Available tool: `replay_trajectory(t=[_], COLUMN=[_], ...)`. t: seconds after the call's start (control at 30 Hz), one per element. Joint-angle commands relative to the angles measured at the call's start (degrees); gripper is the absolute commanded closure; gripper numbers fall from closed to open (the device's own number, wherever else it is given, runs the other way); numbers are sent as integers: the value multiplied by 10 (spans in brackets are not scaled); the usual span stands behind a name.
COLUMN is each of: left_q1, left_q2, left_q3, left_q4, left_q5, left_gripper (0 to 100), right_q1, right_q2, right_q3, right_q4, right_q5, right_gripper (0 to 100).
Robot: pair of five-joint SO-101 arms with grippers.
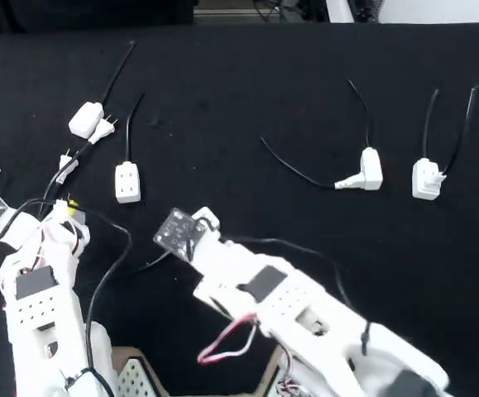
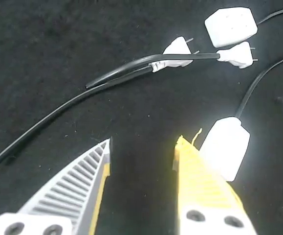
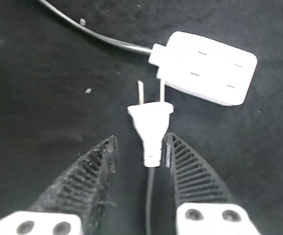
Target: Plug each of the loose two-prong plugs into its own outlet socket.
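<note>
Right end effector (image 3: 141,138) spread apart around a white two-prong plug (image 3: 150,122), prongs facing a white rectangular outlet block (image 3: 205,66); left end effector (image 2: 142,142) apart over the black counter (image 2: 58,49)

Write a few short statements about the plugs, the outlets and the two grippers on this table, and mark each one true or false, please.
1. The left gripper is open and empty. True.
2. The plug between the fingers of the right gripper sits in a socket. False: its two prongs are bare and point toward the outlet block ahead.
3. The two far plugs ahead of the left gripper have bare prongs. True.
4. The table is white. False: it is black; the plugs and outlets are white.
5. The nearest outlet, close beside the left gripper, has a plug in it. False: nothing is plugged into it.
</note>
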Motion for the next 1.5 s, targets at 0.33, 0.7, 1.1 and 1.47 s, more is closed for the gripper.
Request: replay_trajectory(t=[0.33, 0.7, 1.1, 1.47], left_q1=[-4, -4, -4, -4], left_q2=[-7, -7, -7, -7], left_q3=[-34, -34, -34, -34], left_q4=[1, 1, 1, 1], left_q5=[6, 6, 6, 6], left_gripper=[787, 787, 787, 787], right_q1=[37, 111, 293, 362], right_q2=[182, 136, 59, 56], right_q3=[-133, -131, -119, -118], right_q4=[-35, 1, 97, 91], right_q5=[32, 32, 94, 73], right_gripper=[861, 982, 876, 868])
